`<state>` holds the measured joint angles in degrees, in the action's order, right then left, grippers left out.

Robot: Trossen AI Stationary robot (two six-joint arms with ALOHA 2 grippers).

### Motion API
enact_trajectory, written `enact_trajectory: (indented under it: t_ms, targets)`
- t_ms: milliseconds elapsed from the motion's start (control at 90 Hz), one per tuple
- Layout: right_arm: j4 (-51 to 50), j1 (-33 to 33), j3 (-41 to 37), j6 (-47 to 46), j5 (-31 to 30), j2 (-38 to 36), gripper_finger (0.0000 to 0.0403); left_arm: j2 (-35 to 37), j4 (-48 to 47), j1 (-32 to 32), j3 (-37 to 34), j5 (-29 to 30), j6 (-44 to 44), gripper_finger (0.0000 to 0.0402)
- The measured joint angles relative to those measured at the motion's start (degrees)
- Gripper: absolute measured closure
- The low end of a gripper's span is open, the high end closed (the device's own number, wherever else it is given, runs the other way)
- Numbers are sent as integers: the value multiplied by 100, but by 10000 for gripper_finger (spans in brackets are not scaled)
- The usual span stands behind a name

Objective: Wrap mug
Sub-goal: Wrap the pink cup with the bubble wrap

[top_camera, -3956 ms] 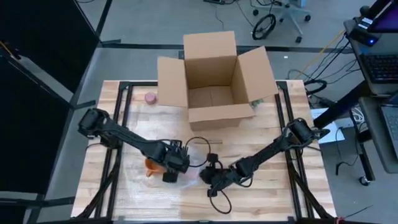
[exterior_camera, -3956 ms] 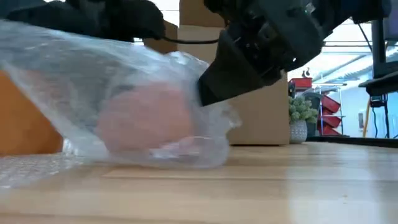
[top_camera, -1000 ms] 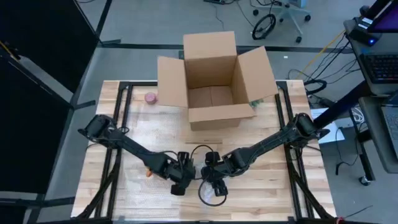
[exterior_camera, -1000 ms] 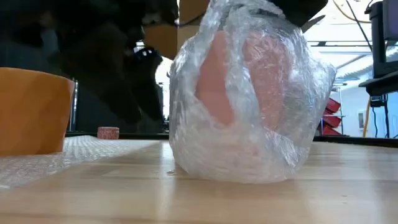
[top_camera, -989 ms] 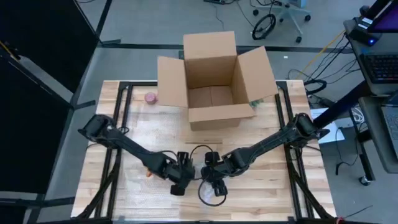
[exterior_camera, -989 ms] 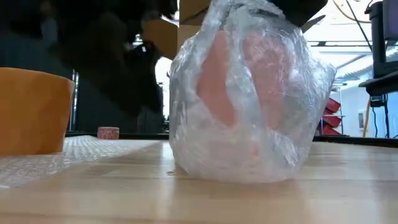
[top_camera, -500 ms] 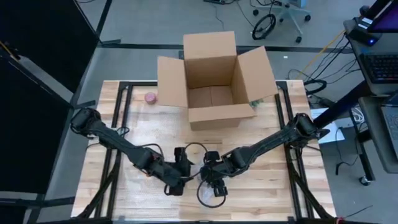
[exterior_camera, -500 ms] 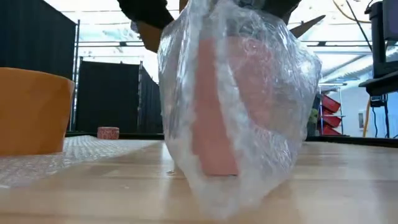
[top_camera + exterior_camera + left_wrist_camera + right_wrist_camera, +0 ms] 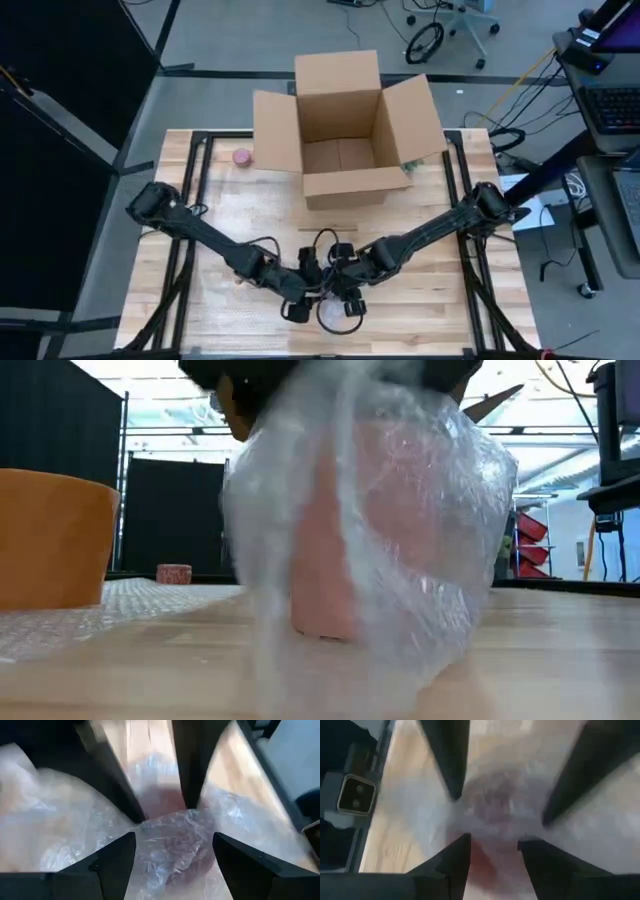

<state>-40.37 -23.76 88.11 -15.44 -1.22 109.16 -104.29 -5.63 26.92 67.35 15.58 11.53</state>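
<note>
With both claws converged over the pink mug (image 9: 345, 540) to bunch its bubble wrap (image 9: 440, 510) on the bench (image 9: 540, 660), I had the left claw (image 9: 172, 827) spread wide astride the bundle, empty, and the right claw (image 9: 502, 815) likewise.

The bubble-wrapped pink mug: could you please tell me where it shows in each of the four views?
High view: wrapped mug near the table's front edge, mostly hidden under both grippers.
Low view: fills the centre, standing on the table.
Left wrist view: centre, between the fingers.
Right wrist view: centre, blurred.
Shared landmark: the light wooden tabletop.
</note>
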Motion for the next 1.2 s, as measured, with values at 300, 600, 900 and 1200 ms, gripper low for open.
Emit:
enact_trajectory:
  t_ms: [300,600,900,1200]
  targets:
    - [-1448,-99,1127,-8,-34,-6,243,-118,164,-57,15,-103,4,146]
    - [-2244,-285,840,-702,-1475,-427,243,-125,179,-64,9,-149,13,146]
    - [2133,90,-2975,-1547,-1708,-2495,243,-132,219,-63,4,-199,9,146]
    - [7656,985,-6307,-3152,-1291,-2387,192,-136,279,-63,-2,-208,6,146]
